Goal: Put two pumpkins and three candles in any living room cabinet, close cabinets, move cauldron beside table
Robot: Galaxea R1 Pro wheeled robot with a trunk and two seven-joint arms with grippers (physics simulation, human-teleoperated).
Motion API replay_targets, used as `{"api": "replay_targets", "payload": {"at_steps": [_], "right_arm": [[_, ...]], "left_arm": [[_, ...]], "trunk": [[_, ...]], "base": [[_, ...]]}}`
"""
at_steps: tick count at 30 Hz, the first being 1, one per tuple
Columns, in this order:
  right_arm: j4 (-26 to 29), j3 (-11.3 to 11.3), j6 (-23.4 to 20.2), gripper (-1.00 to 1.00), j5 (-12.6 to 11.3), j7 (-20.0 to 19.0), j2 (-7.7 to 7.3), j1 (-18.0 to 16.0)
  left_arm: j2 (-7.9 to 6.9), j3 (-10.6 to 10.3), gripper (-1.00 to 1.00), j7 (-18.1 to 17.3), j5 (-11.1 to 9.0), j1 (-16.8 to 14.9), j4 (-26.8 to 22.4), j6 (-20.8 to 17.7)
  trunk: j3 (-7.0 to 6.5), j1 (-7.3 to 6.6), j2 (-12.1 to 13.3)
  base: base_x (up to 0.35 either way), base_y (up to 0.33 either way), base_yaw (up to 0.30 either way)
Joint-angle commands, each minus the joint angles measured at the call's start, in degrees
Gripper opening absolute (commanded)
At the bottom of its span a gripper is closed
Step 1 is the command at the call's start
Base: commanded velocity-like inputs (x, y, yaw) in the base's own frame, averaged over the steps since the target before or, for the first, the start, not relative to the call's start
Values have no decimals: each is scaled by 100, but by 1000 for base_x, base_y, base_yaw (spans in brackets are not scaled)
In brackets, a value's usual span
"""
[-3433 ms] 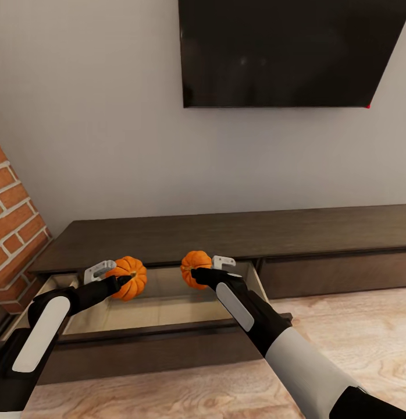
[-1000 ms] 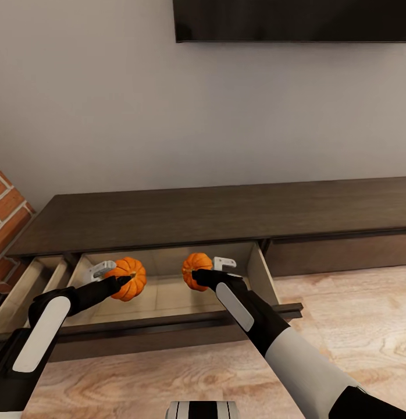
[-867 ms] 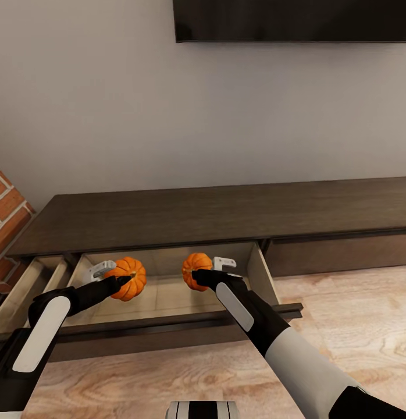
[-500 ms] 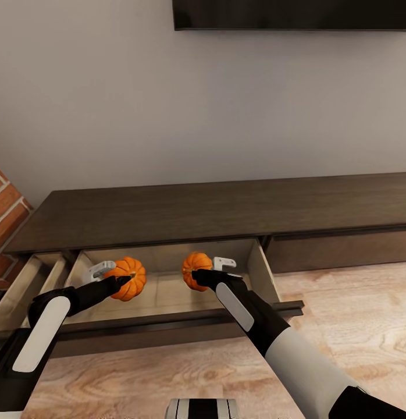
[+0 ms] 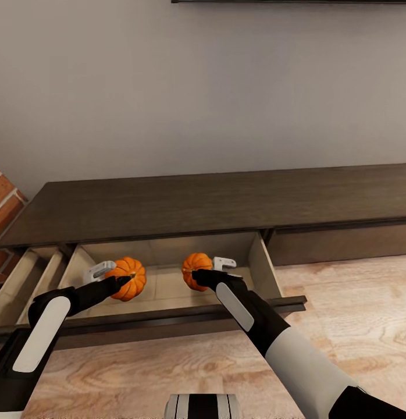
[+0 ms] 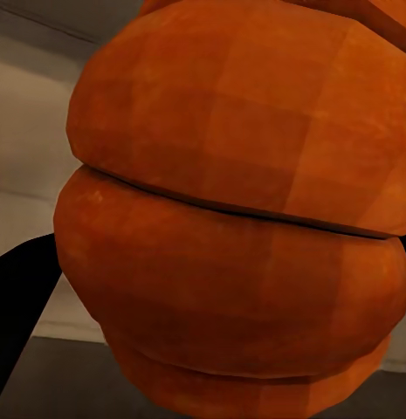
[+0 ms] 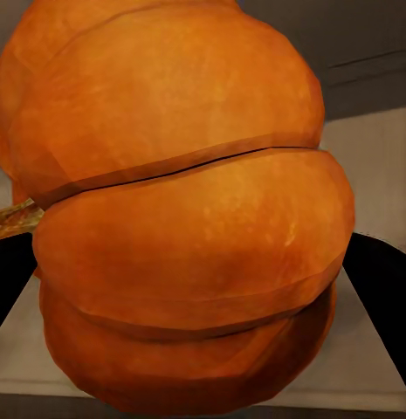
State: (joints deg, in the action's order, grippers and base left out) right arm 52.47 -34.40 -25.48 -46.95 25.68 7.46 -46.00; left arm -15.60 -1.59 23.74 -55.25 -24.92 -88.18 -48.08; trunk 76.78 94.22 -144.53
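left claw [image 5: 117,277] grips left pumpkin [image 5: 128,278] | right claw [image 5: 207,272] grips right pumpkin [image 5: 195,270] — both above open cabinet [image 5: 168,203] drawer

Two held pumpkins [image 5: 129,278] above open cabinet [image 5: 168,209] drawer.

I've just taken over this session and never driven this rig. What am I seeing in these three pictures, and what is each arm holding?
You are looking through a two-armed wheeled robot's cameras. The big picture comes from its head, looking down over both arms at a long dark cabinet against the wall, on a wood floor. One drawer is pulled open, showing its pale inside. The left gripper holds one pumpkin, the right gripper the other pumpkin; both hang over the open drawer. They do not touch its bottom. The other two pictures come from cameras near each gripper, so close that the left-hand pumpkin and the right-hand pumpkin take up nearly the whole view, with the dark fingers at the edges.
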Motion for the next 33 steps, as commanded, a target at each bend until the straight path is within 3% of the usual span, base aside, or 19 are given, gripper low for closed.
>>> {"api": "replay_targets", "payload": {"at_steps": [1,4,5,18,19,27,33], "right_arm": [[9,-14,-1,-100,-48,51,-1,-6],[9,-14,-1,-100,-45,51,1,-6],[9,-14,-1,100,-44,51,1,-6],[9,-14,-1,100,-55,51,-7,-5],[9,-14,-1,100,-58,51,-6,-6],[9,-14,-1,100,-75,51,-8,-6],[9,-14,0,100,-78,51,-8,-6]], "left_arm": [[-5,-8,-100,61,-65,-4,-7,1],[-5,-8,-100,68,-65,-5,-7,1],[-5,-8,-100,68,-65,-5,-7,1],[-5,-5,-100,68,-65,-5,-7,1],[-5,-3,100,69,-65,-5,-7,1],[-5,0,100,69,-65,-6,-7,1],[-5,1,100,66,-65,-4,-7,1]], "trunk": [[27,1,-4],[93,9,-8],[93,9,-8],[93,9,-8],[93,9,-8],[93,9,-8],[-40,-7,0]], "base": [[0,0,0],[0,0,0],[0,0,0],[0,0,0],[0,0,0],[0,0,0],[0,0,0]]}}
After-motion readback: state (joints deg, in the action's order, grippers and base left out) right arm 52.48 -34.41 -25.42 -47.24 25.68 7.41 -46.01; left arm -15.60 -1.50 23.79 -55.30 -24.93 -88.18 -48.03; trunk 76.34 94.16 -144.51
